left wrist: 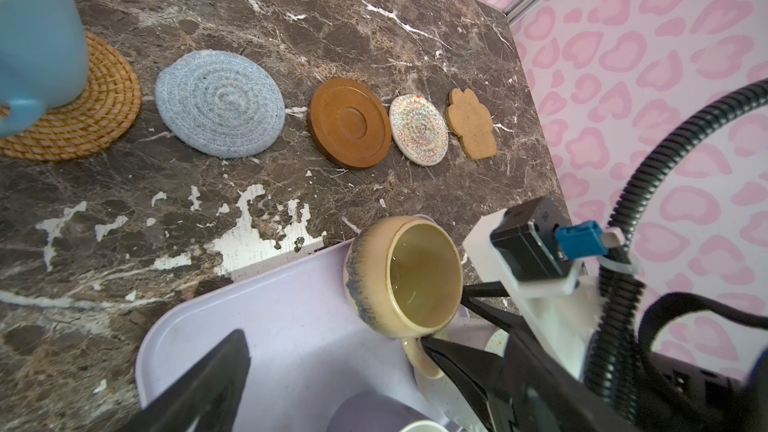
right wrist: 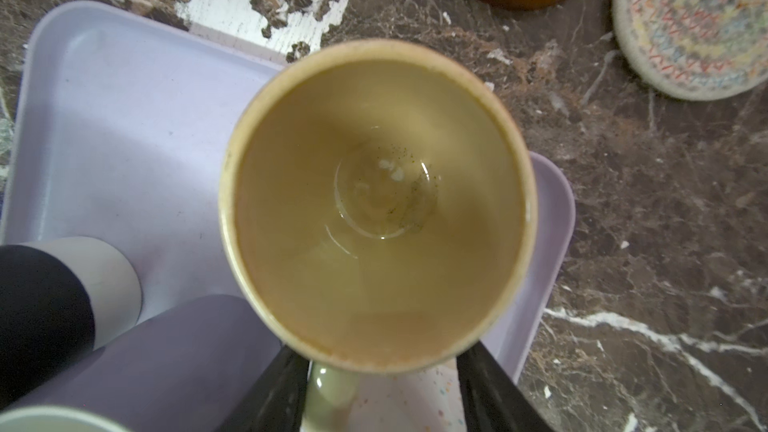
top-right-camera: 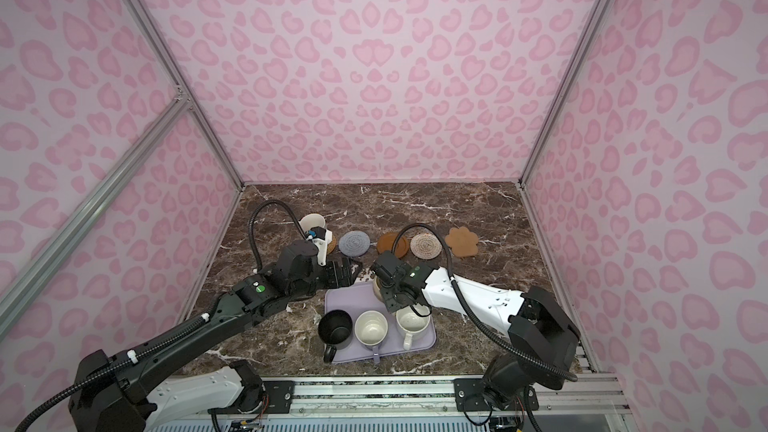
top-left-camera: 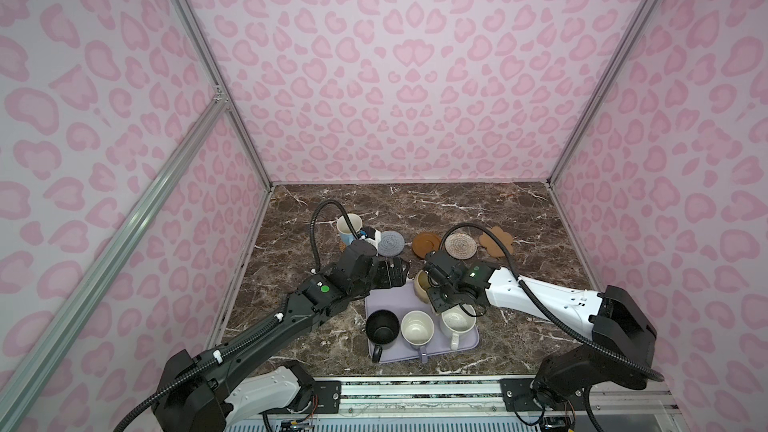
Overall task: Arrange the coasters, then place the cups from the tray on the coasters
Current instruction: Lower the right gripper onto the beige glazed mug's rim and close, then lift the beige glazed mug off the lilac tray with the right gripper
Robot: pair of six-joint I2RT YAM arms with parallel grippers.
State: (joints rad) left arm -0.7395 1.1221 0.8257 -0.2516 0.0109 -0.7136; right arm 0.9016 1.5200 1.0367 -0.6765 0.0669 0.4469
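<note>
Catalogue of the table, as seen from beside it.

- Tray [top-left-camera: 384, 299]: lavender, at the near middle of the marble table [top-left-camera: 519, 209].
- Black mug [top-left-camera: 381, 326], lavender mug [top-left-camera: 417, 328] and speckled mug [top-left-camera: 456, 321]: in a row along the tray's near side.
- Pale yellow mug [top-left-camera: 420, 284]: upright at the tray's far right corner.
- Right gripper [right wrist: 380, 384]: fingers [right wrist: 270, 396] stood apart on either side of the yellow mug's handle [right wrist: 330, 392]. One lay against it and a gap showed at the other, so it was not clamped.
- Left gripper [top-left-camera: 399, 272]: fingers wide apart and empty, above the table just beyond the tray's far left corner.
- Coasters, in one row farther back:
  - Orange woven coaster [left wrist: 95, 118], bearing the light blue mug [top-left-camera: 347, 229].
  - Blue-grey woven coaster [top-left-camera: 390, 243], bare.
  - Brown wooden disc [top-left-camera: 426, 243], bare.
  - Cream woven coaster [top-left-camera: 460, 246], bare.
  - Tan flower-shaped coaster [top-left-camera: 496, 241], bare.
</note>
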